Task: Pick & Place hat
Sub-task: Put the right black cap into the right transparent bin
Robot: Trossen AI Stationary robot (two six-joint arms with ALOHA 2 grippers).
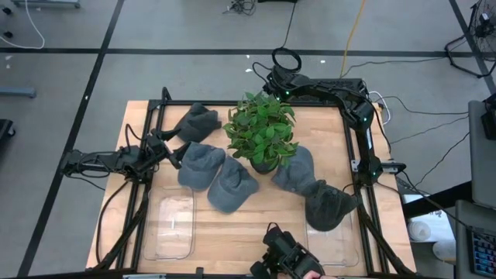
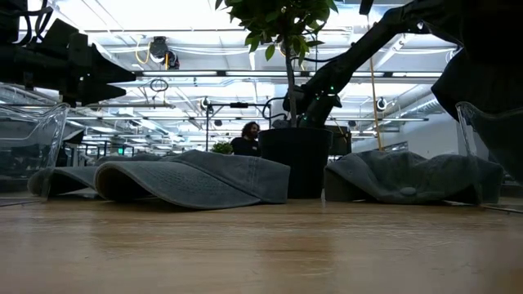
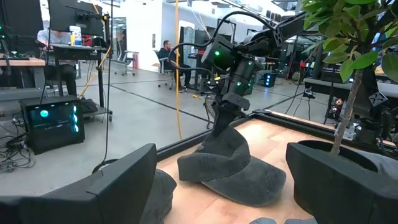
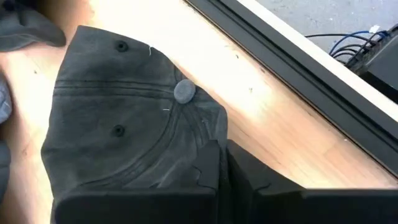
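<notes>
1. Checking the right gripper (image 3: 221, 122) first, I found it down at the table's (image 1: 256, 232) twelve o'clock edge, behind the plant (image 1: 260, 128), with its jaws pinched shut on a fold near the crown of the dark hat (image 3: 230, 168).
2. That hat lay on the wood just inside the far rail, beside the pot (image 3: 336, 180). Its pinched part was pulled up into a peak while the rest sagged onto the table. I judged that the grip was high so the cloth would hang free on lifting.
3. The left gripper (image 1: 172, 149) waited at nine o'clock with its jaws spread wide and nothing between them (out of the way, I supposed).
4. From above, foliage hid both the pinch and the hat, and only the arm's wrist showed. The left wrist view gave me the raised peak side-on, and the right wrist view showed the top button and the seams right at the closed fingers.
5. An open clear bin (image 1: 167, 229) sat at seven o'clock, a likely drop spot.
</notes>
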